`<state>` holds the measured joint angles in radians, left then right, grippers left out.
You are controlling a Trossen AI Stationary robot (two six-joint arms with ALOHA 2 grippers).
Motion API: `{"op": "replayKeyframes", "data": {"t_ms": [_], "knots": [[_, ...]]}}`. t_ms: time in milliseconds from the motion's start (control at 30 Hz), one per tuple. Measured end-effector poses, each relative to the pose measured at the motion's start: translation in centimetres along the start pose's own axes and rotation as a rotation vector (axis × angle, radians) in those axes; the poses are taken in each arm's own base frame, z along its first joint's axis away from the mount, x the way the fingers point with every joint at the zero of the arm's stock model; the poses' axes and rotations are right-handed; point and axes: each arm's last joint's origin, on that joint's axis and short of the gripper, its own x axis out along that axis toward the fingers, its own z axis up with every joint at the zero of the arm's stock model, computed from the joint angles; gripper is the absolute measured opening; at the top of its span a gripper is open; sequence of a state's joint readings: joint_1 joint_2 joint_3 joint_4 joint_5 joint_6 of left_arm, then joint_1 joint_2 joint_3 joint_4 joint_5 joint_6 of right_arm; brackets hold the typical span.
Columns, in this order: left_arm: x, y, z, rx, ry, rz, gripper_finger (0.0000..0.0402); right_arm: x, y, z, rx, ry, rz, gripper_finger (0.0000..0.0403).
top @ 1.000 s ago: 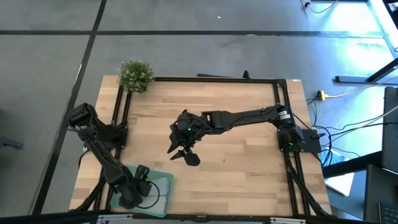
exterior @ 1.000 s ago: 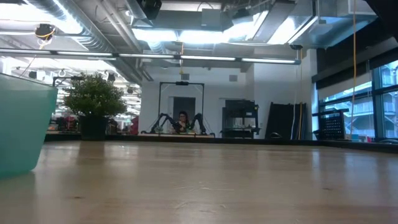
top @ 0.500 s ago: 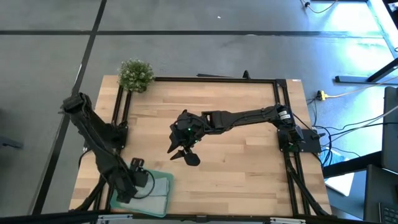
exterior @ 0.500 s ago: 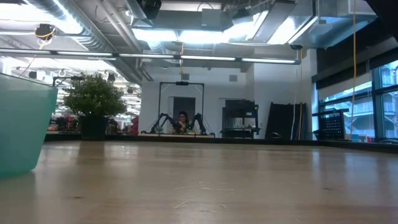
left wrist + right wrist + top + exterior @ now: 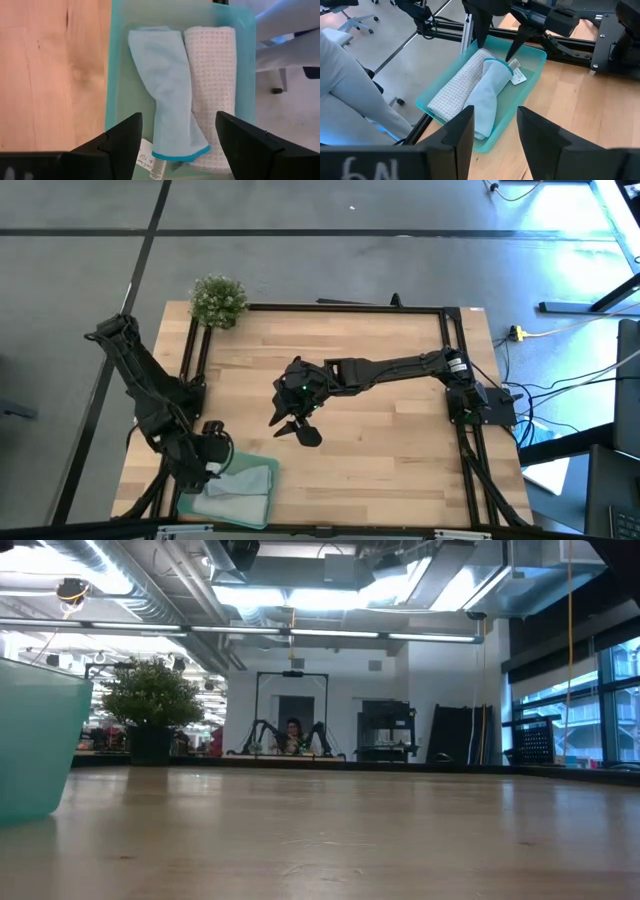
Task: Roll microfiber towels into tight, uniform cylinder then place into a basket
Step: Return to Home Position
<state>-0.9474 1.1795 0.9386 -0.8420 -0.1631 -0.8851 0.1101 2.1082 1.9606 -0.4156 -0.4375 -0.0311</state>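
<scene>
On the left side of the tabletop [image 5: 390, 460], you have the left pincer [image 5: 212, 455] hanging over the far end of the basket [image 5: 268, 500]. Its fingers [image 5: 125, 142] stand spread wide, with nothing pinched between them. The basket sits in the near left corner of the tabletop. In the low view only its mint-green wall shows, at the picture's left edge.

Both towels lie inside the basket, rolled and side by side, touching along their length. The blue towel [image 5: 167, 90] is on the side toward the open wood. Its roll is loose, and it flares at the end with the darker hem. The pale grey towel [image 5: 212, 85], with a waffle weave, is on the side by the tabletop's edge and makes the more even cylinder. A small white tag [image 5: 151, 162] lies on the basket floor just beside the blue towel's hemmed end, and you cannot tell which towel it belongs to.

A potted plant [image 5: 218, 300] stands at the far left corner, well apart from the basket.

Further right, your right arm reaches in from its base at the right edge to the middle of the tabletop. There the right pincer [image 5: 293, 428] hangs over bare wood, its fingers parted and empty. It is well apart from the basket and faces toward it.
</scene>
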Motion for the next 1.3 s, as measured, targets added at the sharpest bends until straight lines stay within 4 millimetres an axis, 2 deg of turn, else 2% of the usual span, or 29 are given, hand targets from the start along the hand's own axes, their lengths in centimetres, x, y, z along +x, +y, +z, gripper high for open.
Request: {"op": "replayKeyframes", "data": {"t_ms": [167,333,500,700,767,833,933,1000,1133,1300], "knots": [[0.5,0.0,0.1,-0.020,0.012,0.019,0.0247,0.0,0.0,0.2,-0.004,-0.026,0.000,0.0150],[0.6,0.5,0.6,-0.084,0.016,0.027,0.0232,0.1,0.4,1.1,0.075,-0.109,0.011,0.0150],[0.7,1.6,1.1,-0.123,0.028,0.075,0.0191,0.2,0.6,1.6,0.112,-0.154,-0.006,0.0150],[0.2,3.3,1.9,-0.144,0.022,0.142,0.0132,0.2,0.7,1.8,0.235,-0.175,-0.043,0.0147],[-0.3,3.9,2.2,-0.137,-0.002,0.148,0.0115,0.1,0.6,1.6,0.249,-0.160,-0.051,0.0130],[-0.9,4.6,2.5,-0.135,-0.032,0.150,0.0100,-0.7,0.1,1.7,0.245,-0.149,-0.057,0.0092],[-2.3,5.7,2.9,-0.156,-0.121,0.175,0.0082,-3.5,-0.5,3.0,0.179,-0.183,-0.036,0.0018],[-3.4,6.6,3.1,-0.175,-0.207,0.210,0.0074,-6.0,-0.7,3.8,0.144,-0.199,-0.045,0.0013],[-6.0,8.3,2.9,-0.191,-0.390,0.297,0.0061,-10.6,-1.2,4.4,0.076,-0.166,-0.109,0.0005],[-9.8,10.1,2.0,-0.210,-0.613,0.356,0.0042,-18.0,-0.6,5.5,-0.073,-0.194,-0.194,0.0003]]}}
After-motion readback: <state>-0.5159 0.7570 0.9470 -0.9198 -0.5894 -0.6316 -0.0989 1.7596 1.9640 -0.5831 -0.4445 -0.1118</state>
